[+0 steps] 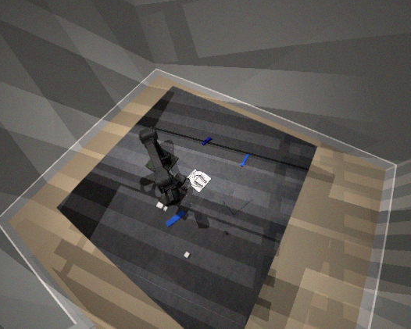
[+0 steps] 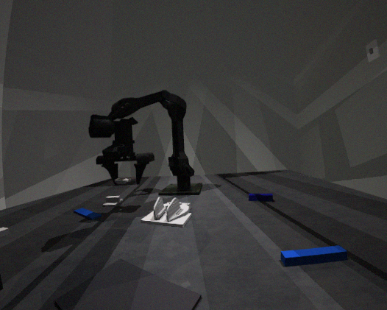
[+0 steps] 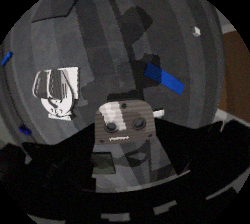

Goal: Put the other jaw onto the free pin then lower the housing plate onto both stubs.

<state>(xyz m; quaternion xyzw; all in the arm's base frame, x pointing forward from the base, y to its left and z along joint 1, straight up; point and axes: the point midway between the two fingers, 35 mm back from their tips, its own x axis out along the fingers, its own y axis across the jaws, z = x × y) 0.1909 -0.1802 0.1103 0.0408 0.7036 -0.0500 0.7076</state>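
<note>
My gripper (image 2: 126, 182) is shut on the housing plate (image 2: 123, 180) (image 3: 127, 111), a pale plate with two round holes. It holds the plate raised above the table, off to one side of the white base (image 1: 207, 179) (image 2: 182, 222) (image 3: 75, 75). Two white jaws stand on the base side by side, one jaw (image 2: 158, 211) at the left in the exterior view and the other jaw (image 2: 173, 211) at its right. Whether their teeth mesh or both sit fully on their pins cannot be told. The pins and stubs are not distinct.
White blocks (image 1: 165, 209) (image 2: 112, 197) (image 3: 158, 113) lie below the gripper. A blue bar (image 1: 175, 219) (image 2: 87, 213) (image 3: 172, 82) lies near them. Another blue bar (image 1: 244, 160) (image 2: 314, 255), a dark blue block (image 1: 206, 141) (image 2: 260, 197) and a white cube (image 1: 187, 255) (image 2: 1, 231) lie farther off.
</note>
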